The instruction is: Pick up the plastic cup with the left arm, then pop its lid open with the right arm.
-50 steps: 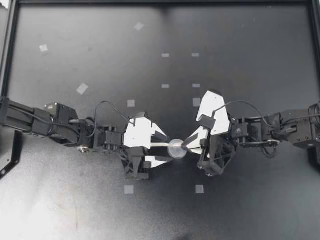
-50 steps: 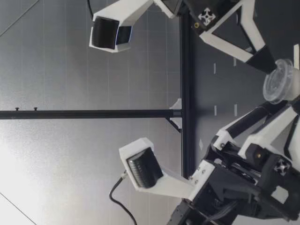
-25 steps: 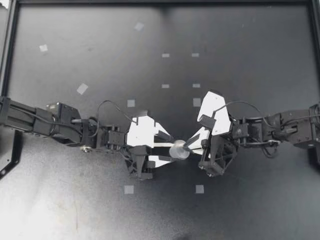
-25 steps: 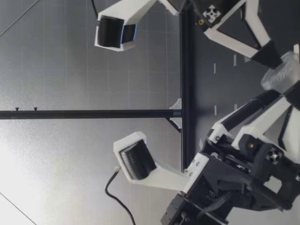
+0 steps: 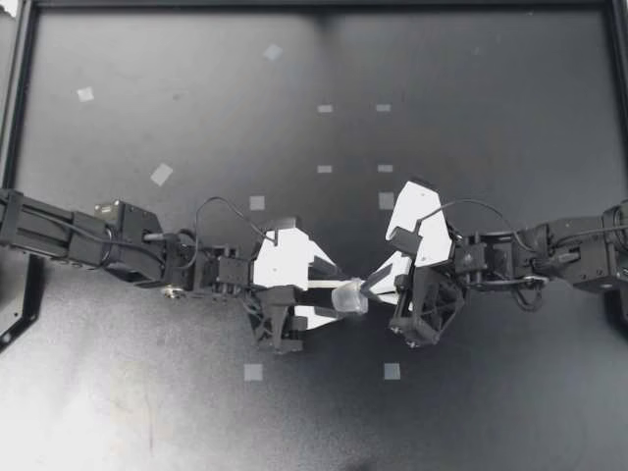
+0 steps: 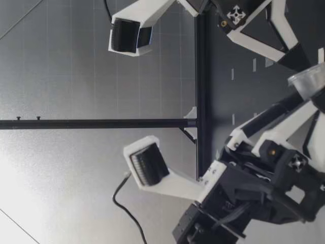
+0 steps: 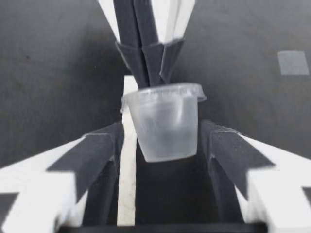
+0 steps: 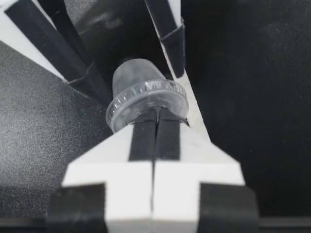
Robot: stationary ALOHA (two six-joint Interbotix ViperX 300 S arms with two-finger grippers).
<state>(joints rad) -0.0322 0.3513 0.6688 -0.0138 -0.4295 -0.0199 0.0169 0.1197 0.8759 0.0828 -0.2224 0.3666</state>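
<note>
Currently: one small clear plastic cup (image 5: 349, 297), held sideways near the middle of the dark worktop (image 5: 196, 118), rim toward my right gripper (image 5: 366, 288). Fingers of my right gripper: pressed together, tips at the cup's mouth. Fingers (image 7: 97, 150) of my left gripper (image 5: 336, 294): apart, flanking the cup's body; contact cannot be told. Pale tape squares (image 5: 253, 372) dot the worktop.

Clear cup (image 5: 349, 296), my left gripper (image 5: 336, 297) and my right gripper (image 5: 369, 287) white and black, black table (image 5: 471, 88) (pale grey tape squares (image 5: 161, 175) dotted about)
</note>
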